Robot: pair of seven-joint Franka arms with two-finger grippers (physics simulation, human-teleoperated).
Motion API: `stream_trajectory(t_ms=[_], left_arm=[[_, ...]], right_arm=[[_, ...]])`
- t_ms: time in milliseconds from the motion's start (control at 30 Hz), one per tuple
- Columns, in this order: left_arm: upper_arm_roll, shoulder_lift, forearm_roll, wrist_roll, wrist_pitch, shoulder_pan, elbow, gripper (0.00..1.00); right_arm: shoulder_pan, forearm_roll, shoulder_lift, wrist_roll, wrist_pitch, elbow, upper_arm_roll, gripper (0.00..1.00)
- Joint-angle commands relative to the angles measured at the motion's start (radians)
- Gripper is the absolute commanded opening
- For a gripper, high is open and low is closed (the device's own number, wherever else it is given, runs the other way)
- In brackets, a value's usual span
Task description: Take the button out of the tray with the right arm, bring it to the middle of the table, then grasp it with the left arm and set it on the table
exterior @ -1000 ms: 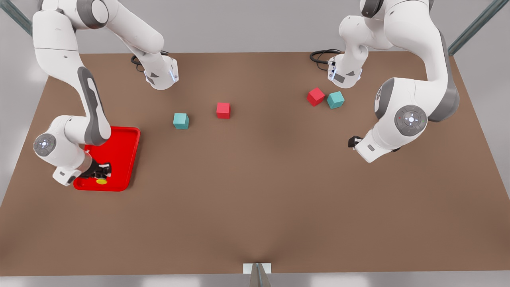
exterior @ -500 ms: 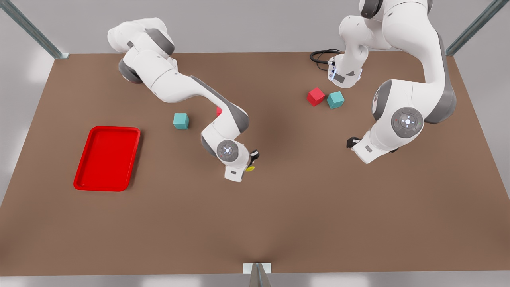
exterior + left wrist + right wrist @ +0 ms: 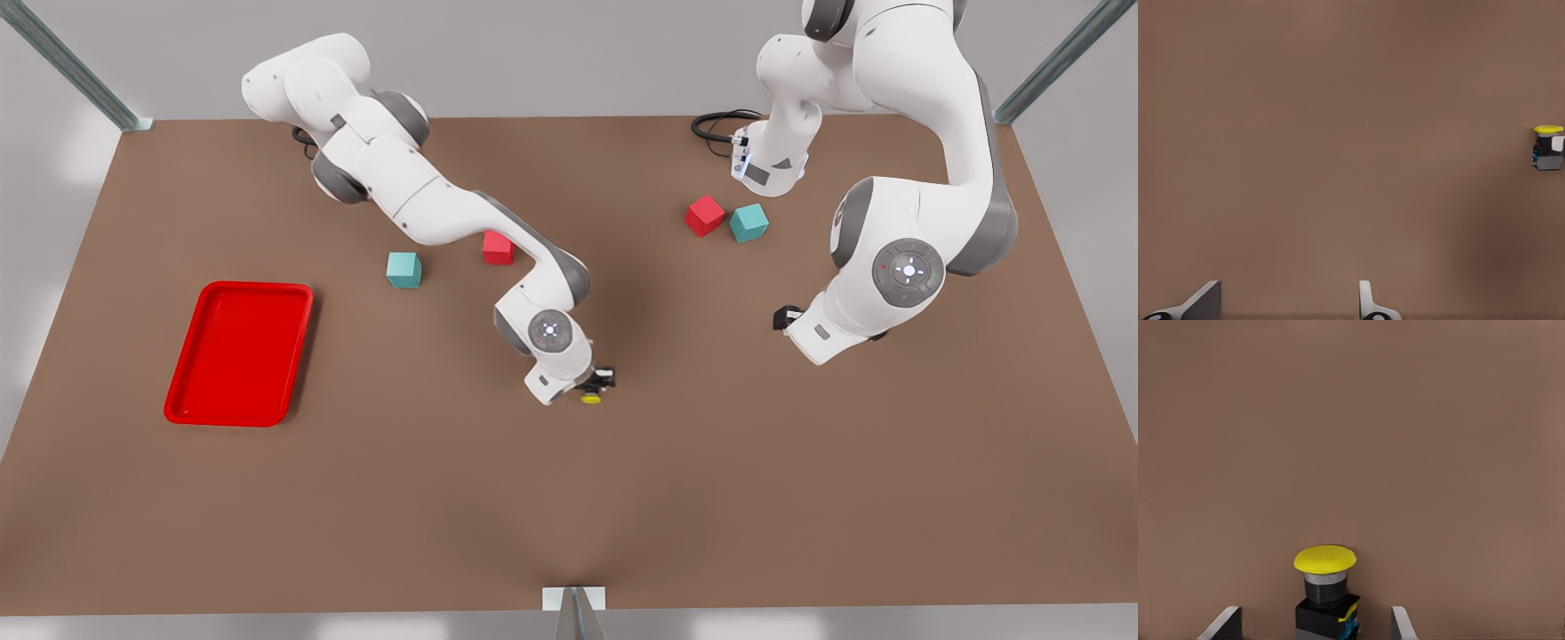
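The button, a yellow cap on a black body, hangs at the middle of the table, with my right gripper shut on it. In the right wrist view the button sits between the two fingertips, cap pointing away from the hand over bare table. The red tray lies at the front view's left with nothing in it. My left gripper waits at the front view's right, open and holding nothing. Its wrist view catches the button far off to one side.
A teal cube and a red cube sit beside the right arm's forearm. Another red cube and teal cube lie close together near the left arm's base. The near half of the table is open.
My right arm lifted the button out of the tray and carried it to the table's middle, shifting a little further toward the front view's right in the last half second. The left arm barely moved.
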Motion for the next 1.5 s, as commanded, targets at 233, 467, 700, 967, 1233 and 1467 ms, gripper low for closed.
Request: stream_trajectory(t_ms=[233,467,700,967,1233,1467], left_arm=[[-0.004,0.339,-0.355,-0.927,0.467,-0.388,0.002,1.00],[-0.033,0.450,-0.394,-0.543,0.909,-0.413,-0.084,1.00],[-0.049,0.474,-0.213,-0.246,0.963,-0.414,-0.144,1.00],[-0.049,0.514,-0.243,-0.331,0.935,-0.411,-0.141,1.00],[-0.050,0.550,-0.279,-0.414,0.937,-0.400,-0.098,1.00],[-0.050,0.551,-0.277,-0.414,0.937,-0.402,-0.096,0.80]], right_arm=[[-0.665,0.019,-0.888,-0.720,-0.466,-0.548,0.109,1.00],[-0.717,-0.027,-0.810,-0.705,-0.518,-0.388,0.097,1.00],[-0.723,-0.126,-0.790,-0.708,-0.489,-0.387,0.100,1.00],[-0.717,-0.119,-0.779,-0.705,-0.454,-0.387,0.100,1.00],[-0.715,-0.115,-0.779,-0.708,-0.454,-0.379,0.102,1.00],[-0.715,-0.115,-0.779,-0.705,-0.454,-0.379,0.102,1.00]])
